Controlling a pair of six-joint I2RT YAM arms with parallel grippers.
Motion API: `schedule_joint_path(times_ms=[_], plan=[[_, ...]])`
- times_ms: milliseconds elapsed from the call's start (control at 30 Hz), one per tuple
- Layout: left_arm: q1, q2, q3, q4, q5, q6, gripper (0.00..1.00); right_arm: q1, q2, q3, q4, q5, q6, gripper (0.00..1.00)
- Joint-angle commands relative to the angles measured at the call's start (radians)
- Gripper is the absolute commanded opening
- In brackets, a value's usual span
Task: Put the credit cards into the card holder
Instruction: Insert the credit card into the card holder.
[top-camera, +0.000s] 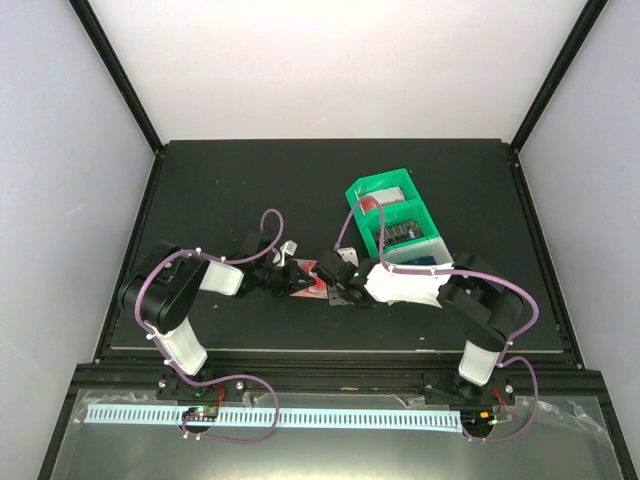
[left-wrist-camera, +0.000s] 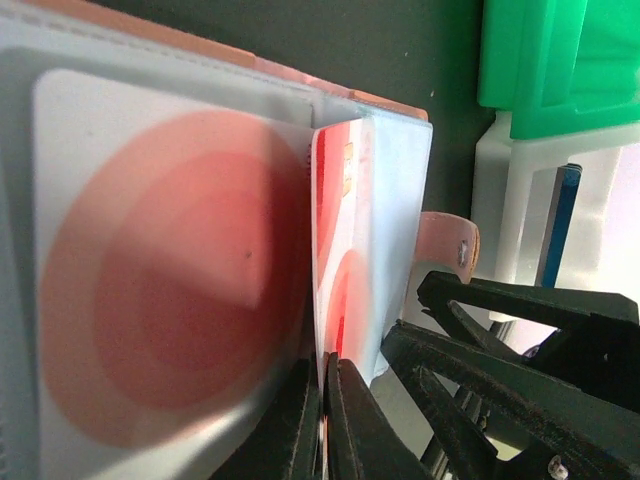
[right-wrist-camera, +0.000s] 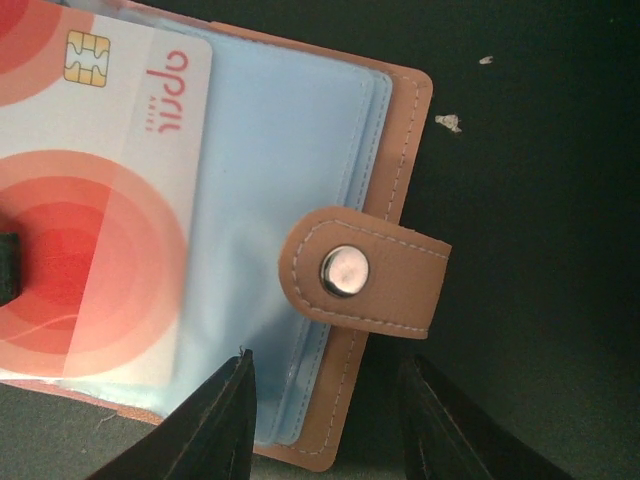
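Note:
The salmon-orange card holder (right-wrist-camera: 402, 120) lies open on the black table, its clear sleeves up and its snap tab (right-wrist-camera: 366, 272) folded over the edge. It shows between both grippers in the top view (top-camera: 314, 282). My left gripper (left-wrist-camera: 326, 385) is shut on the edge of a red-and-white credit card (left-wrist-camera: 338, 250), which sits partly inside a clear sleeve (right-wrist-camera: 100, 210). A second red-and-white card (left-wrist-camera: 170, 280) lies in the sleeve beside it. My right gripper (right-wrist-camera: 325, 425) is open, its fingers (right-wrist-camera: 222, 425) either side of the holder's near corner. A blue card (left-wrist-camera: 561, 215) stands in the tray.
The green-and-white compartment tray (top-camera: 384, 192) stands just behind the right arm and holds more cards; it also shows in the left wrist view (left-wrist-camera: 550, 60). The right gripper's black fingers (left-wrist-camera: 520, 330) sit close to the left gripper. Small crumbs (right-wrist-camera: 447, 122) lie on the table.

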Motion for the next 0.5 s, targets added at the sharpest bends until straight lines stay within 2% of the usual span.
schedule_joint_path(times_ms=[0,300,467], plan=[[-0.016,0.006,0.021,-0.069,-0.082,0.049,0.04,0.001,0.000,-0.027,-0.037,0.000,0.011,0.41],[-0.067,0.038,0.043,-0.086,-0.080,0.061,0.06,0.000,-0.030,-0.042,-0.019,0.004,0.010,0.41],[-0.073,0.008,0.054,-0.163,-0.120,0.096,0.15,0.001,-0.092,-0.067,0.018,0.014,0.017,0.41]])
